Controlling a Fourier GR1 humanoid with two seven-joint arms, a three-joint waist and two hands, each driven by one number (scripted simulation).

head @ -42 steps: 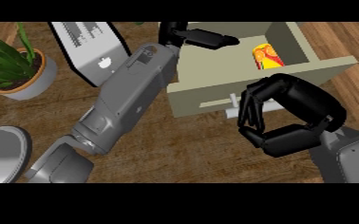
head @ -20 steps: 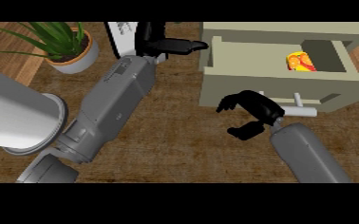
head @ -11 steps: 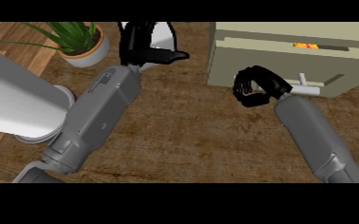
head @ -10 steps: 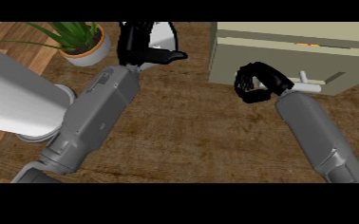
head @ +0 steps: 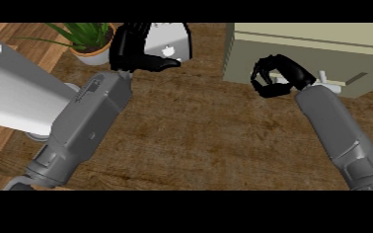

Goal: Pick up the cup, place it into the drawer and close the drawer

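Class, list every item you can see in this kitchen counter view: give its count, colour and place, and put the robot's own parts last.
Drawer unit: one, beige, upper right, drawer looks shut.
Drawer handle: one, pale, on the unit's front, beside the right hand.
Potted plant: one, green leaves in a pale pot, upper left.
White object: one, top centre, behind the left hand.
Counter: one, brown wood.
Left hand: one, black, upper centre-left.
Right hand: one, black, curled, at the drawer front.

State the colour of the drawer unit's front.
Pale beige box-shaped drawer unit, seen in the head view.

surface: brown wooden counter point(head: 197, 128); on it: potted plant point(head: 89, 42) | beige drawer unit point(head: 306, 54) | white laptop point(head: 171, 42)
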